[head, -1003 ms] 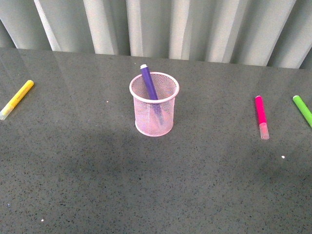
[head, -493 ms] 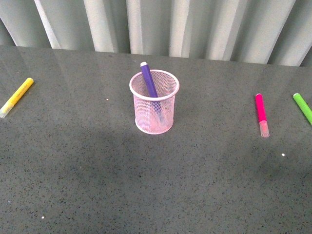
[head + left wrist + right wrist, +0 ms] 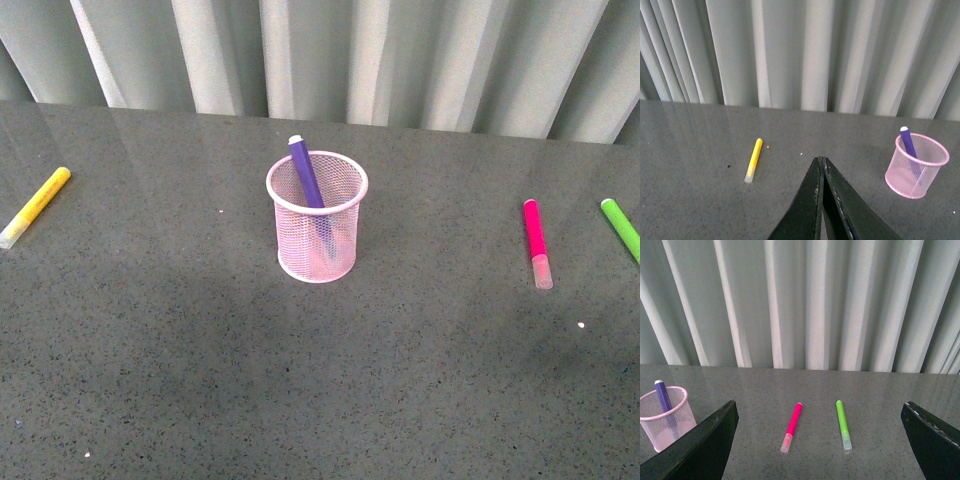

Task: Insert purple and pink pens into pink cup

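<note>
The pink cup [image 3: 317, 228] stands upright mid-table, and the purple pen [image 3: 303, 172] leans inside it with its end above the rim. The pink pen [image 3: 537, 241] lies flat on the table to the right, pale cap toward me. In the left wrist view my left gripper [image 3: 821, 161] is shut and empty, with the pink cup [image 3: 916, 172] and purple pen [image 3: 908, 142] off to its side. In the right wrist view my right gripper [image 3: 820, 412] is wide open, and the pink pen [image 3: 792, 426] lies between its fingers, farther away. Neither arm shows in the front view.
A yellow marker [image 3: 35, 206] lies at the table's far left, also seen as the yellow marker [image 3: 753, 159]. A green marker [image 3: 622, 227] lies at the right edge beside the pink pen, also seen as the green marker [image 3: 843, 424]. A pleated grey curtain [image 3: 330, 55] backs the table.
The front view shifts slightly up, then back down. The cup and pens keep their places on the table.
</note>
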`<control>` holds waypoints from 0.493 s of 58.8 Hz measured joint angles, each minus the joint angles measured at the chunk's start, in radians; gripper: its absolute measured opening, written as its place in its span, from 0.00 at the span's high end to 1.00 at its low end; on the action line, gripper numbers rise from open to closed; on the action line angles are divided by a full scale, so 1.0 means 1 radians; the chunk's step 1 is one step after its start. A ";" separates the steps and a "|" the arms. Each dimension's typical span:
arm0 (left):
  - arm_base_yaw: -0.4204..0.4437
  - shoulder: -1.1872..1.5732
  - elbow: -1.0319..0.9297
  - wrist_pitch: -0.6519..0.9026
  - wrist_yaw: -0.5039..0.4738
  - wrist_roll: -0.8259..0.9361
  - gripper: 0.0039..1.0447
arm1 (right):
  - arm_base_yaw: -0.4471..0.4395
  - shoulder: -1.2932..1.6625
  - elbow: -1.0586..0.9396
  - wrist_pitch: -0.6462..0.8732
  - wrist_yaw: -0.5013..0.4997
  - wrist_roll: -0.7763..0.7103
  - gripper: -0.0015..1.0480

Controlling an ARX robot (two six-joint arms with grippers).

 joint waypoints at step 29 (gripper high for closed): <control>0.000 -0.011 0.000 -0.006 0.000 0.000 0.39 | 0.032 0.091 0.024 -0.026 0.226 0.037 0.07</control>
